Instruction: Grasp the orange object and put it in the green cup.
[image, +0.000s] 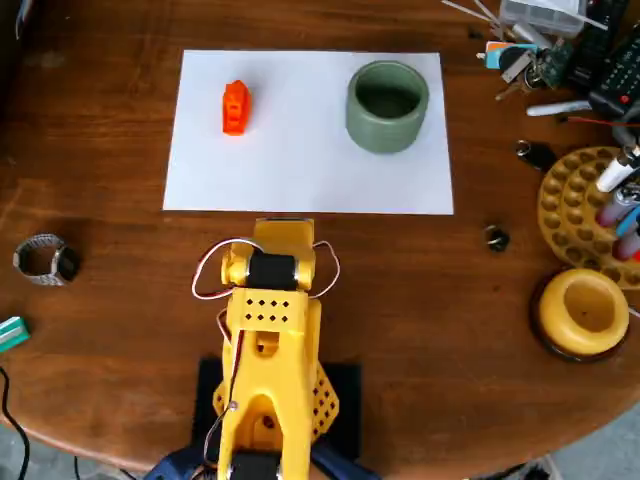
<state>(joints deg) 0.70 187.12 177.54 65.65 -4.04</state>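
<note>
The orange object (234, 107) lies on the left part of a white paper sheet (300, 170) in the overhead view. The green cup (387, 105) stands upright on the sheet's right part, its dark inside showing nothing in it. My yellow arm (268, 340) is folded near the table's front edge. Its gripper (283, 232) end sits just below the sheet's lower edge, well away from both objects. The fingers are tucked under the arm, so I cannot tell their state.
A yellow dish on a dark base (583, 313) and a yellow holder with pens (595, 210) stand at the right. Clutter fills the far right corner. A wristwatch (45, 259) lies at the left, and a small dark piece (496, 238) sits right of the arm.
</note>
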